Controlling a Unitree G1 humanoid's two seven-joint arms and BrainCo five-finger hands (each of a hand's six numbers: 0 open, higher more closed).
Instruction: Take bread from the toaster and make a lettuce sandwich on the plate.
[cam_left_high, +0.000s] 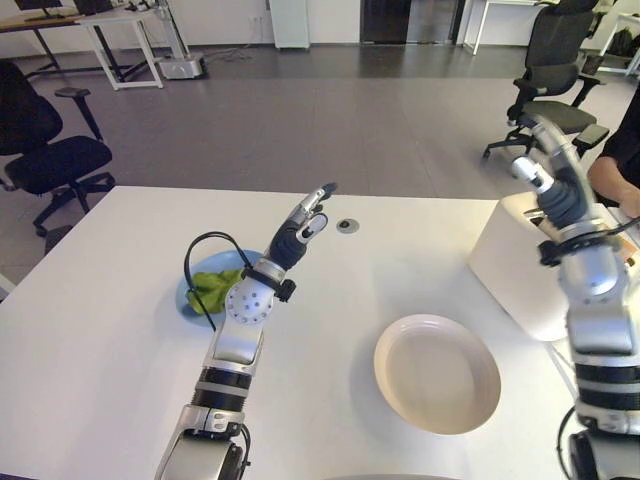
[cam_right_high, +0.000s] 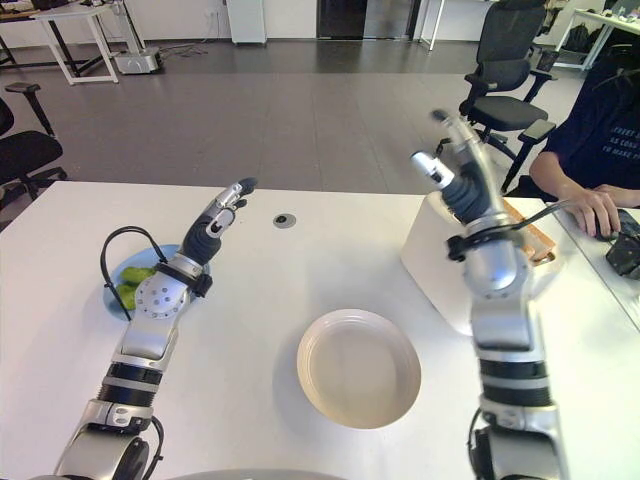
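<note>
The white toaster (cam_right_high: 440, 262) stands at the table's right side, with browned bread (cam_right_high: 530, 238) showing in its top. My right hand (cam_right_high: 455, 170) is raised above the toaster's near end, fingers stretched out and holding nothing. An empty white plate (cam_right_high: 358, 367) lies in the middle front of the table. Green lettuce (cam_left_high: 212, 285) rests in a blue bowl (cam_left_high: 188, 296) at the left. My left hand (cam_left_high: 305, 220) hovers to the right of the bowl, fingers extended and empty.
A small round metal grommet (cam_left_high: 347, 226) is set in the table behind the left hand. A person sits at the far right with a hand (cam_right_high: 594, 208) on the table beside the toaster. Office chairs (cam_left_high: 45, 150) stand on the floor beyond.
</note>
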